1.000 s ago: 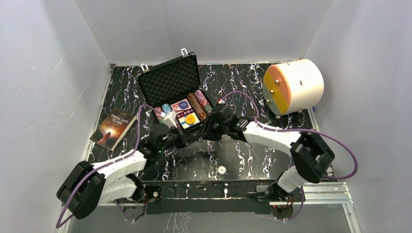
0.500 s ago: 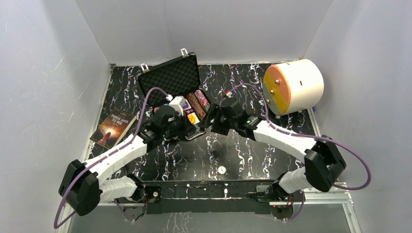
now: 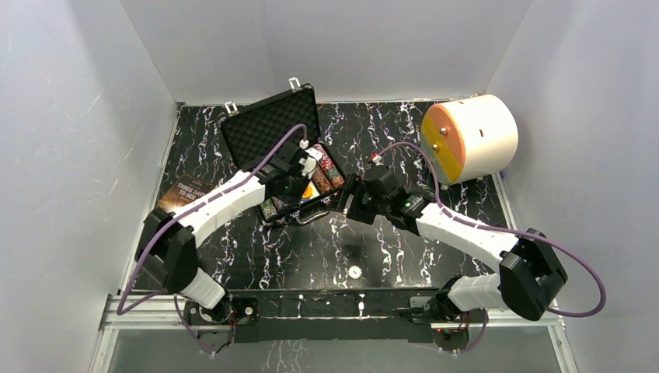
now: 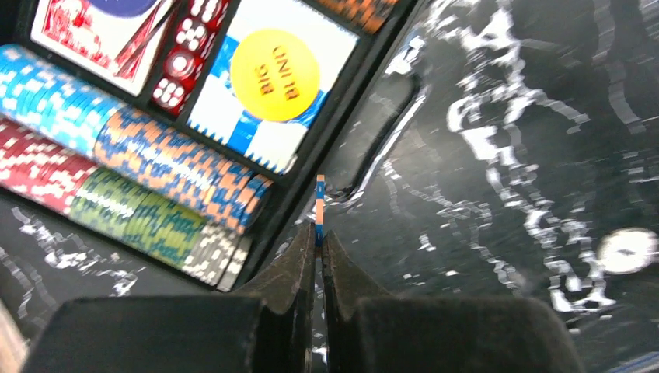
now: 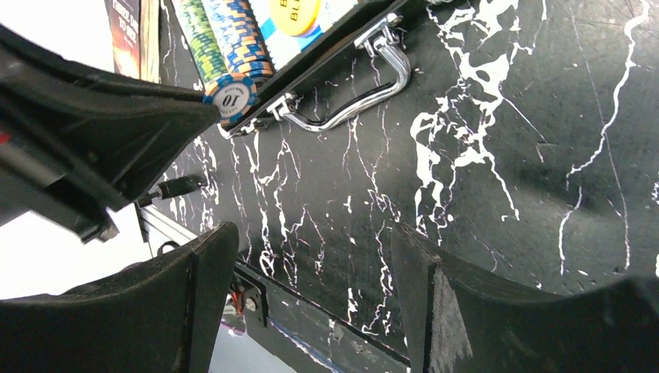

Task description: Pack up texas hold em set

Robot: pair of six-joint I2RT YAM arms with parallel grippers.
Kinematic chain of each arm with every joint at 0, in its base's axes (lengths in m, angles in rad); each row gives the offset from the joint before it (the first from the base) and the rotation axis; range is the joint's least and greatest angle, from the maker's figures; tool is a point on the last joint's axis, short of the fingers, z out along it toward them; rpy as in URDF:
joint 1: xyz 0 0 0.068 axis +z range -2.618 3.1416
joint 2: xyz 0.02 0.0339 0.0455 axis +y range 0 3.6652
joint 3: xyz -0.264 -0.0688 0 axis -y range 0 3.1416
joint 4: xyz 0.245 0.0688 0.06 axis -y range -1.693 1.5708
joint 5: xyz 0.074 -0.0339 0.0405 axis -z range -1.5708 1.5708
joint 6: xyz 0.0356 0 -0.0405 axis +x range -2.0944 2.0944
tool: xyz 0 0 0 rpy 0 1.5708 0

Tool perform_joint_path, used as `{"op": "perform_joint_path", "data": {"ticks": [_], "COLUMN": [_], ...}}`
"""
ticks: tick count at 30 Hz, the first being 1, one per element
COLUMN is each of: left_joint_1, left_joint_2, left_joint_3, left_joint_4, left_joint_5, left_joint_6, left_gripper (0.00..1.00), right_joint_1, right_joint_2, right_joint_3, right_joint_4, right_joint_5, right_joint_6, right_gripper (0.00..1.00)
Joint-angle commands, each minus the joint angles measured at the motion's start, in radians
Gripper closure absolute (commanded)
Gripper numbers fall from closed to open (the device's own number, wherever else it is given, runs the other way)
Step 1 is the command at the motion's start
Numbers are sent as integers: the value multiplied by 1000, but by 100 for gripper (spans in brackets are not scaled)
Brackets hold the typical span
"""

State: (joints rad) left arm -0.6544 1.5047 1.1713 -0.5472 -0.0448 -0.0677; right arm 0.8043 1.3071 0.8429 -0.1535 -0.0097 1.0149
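The black poker case [image 3: 271,127] lies open, its foam lid up. Rows of chips [image 4: 155,167], a yellow big blind button [image 4: 274,74], red dice [image 4: 183,58] and cards fill its tray. My left gripper [image 4: 319,237] is shut on a blue and orange chip [image 4: 319,206], held edge-on just above the case's front edge by the handle [image 5: 365,85]. In the right wrist view the same chip [image 5: 230,95] shows a "10". My right gripper [image 5: 311,241] is open and holds nothing, low over the table just right of the case [image 3: 347,203].
A lone white chip [image 3: 354,272] lies on the marble table near the front rail, also in the left wrist view [image 4: 628,250]. A book [image 3: 180,203] lies left of the case. A white drum with an orange face [image 3: 468,137] stands at the back right.
My left arm has swung over to the case's front edge, carrying the chip. My right gripper has drawn back to the right, away from the case.
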Motion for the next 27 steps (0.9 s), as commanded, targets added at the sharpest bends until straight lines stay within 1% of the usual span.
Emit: {"op": "perform_joint_path", "data": {"ticks": [1, 9, 14, 25, 27], "left_joint_1": [10, 11, 12, 12, 12], "left_joint_2": [46, 77, 112, 155, 154], "left_joint_3": [58, 67, 79, 105, 103], "left_joint_4": [-188, -204, -194, -182, -177], "left_joint_5": [-142, -164, -216, -211, -238], "left_joint_6": [117, 157, 164, 178, 173], "left_gripper": [100, 100, 100, 100, 95], "right_joint_1": [-5, -7, -7, -8, -8], "right_joint_2": [-67, -29, -20, -29, -26], "right_joint_3": [-27, -11, -11, -19, -18], "right_joint_4": [48, 53, 56, 49, 50], "right_joint_5": [22, -2, -10, -1, -3], "right_joint_6": [16, 16, 17, 12, 11], "right_gripper": [21, 21, 22, 22, 22]}}
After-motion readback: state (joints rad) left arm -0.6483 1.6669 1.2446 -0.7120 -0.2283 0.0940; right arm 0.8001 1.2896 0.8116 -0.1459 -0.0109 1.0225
